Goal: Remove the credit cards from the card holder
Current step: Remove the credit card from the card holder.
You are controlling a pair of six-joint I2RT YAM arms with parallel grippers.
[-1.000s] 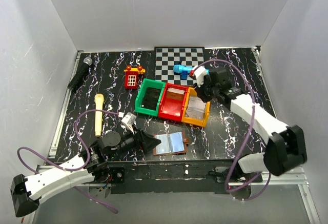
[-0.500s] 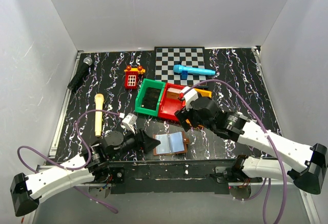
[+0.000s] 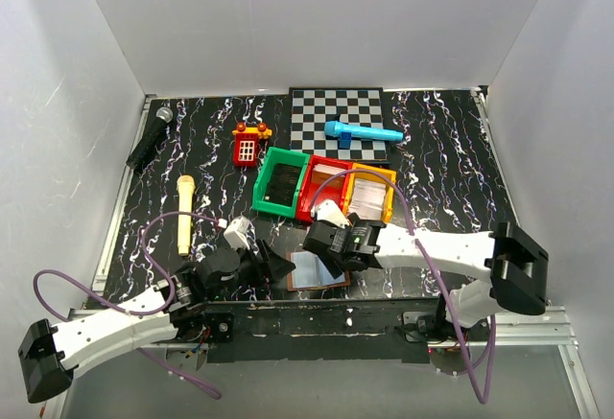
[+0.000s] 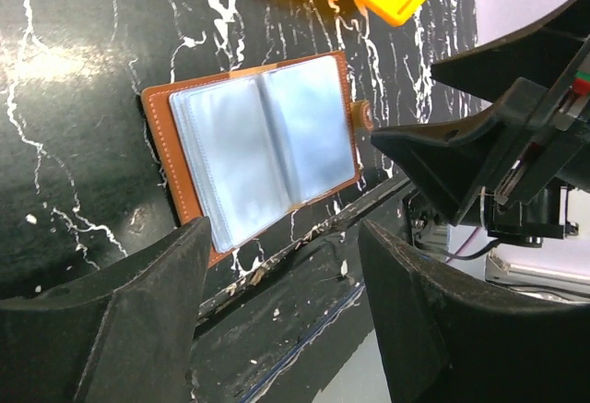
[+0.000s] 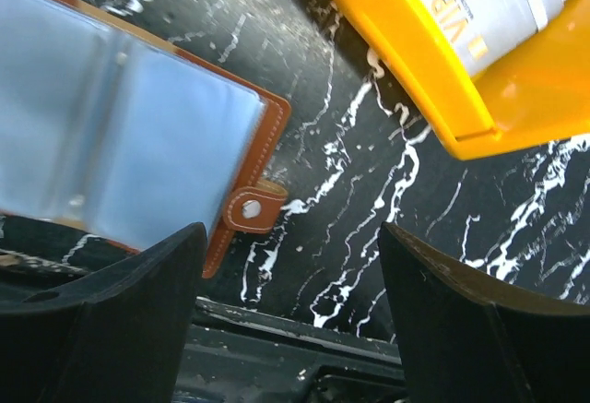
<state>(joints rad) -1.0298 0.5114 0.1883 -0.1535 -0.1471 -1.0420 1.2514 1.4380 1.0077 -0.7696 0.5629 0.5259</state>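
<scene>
Card holder (image 3: 321, 270) lies flat and open at the near edge of the tabletop (image 3: 441, 151), about mid-width, brown cover down and pale blue sleeves up, so the pockets face the arms. Its snap tab (image 5: 249, 207) sticks out on the right side. Left pincer (image 3: 276, 266) sits low at the holder's left edge with its jaws wide and nothing between them. The left wrist view looks straight across the open sleeves, so I judge it is there to pin or steady the holder. Right pincer (image 3: 319, 251) hangs over the holder's far right part, also spread wide and holding nothing. In its own view both fingers (image 5: 111, 311) frame the tab and the bare tabletop beside it. It looks lined up to come down on a sleeve for a pull, but it is not gripping anything. Just beyond the holder, three bins stand in a row mid-tabletop: a green bin (image 3: 281, 181), a red bin (image 3: 324, 194) and an orange bin (image 3: 369, 210). The orange bin holds a pale credit card (image 5: 498, 2) with VIP lettering, lying flat inside, so the bins seem to be the drop spot. The red bin shows something pale too, but it is too small to name. Can't tell whether any sleeves have cards in them because the glare hides the contents. The holder sits close to the tabletop edge, so a sideways tug could slide it off unless the left side holds it down.
</scene>
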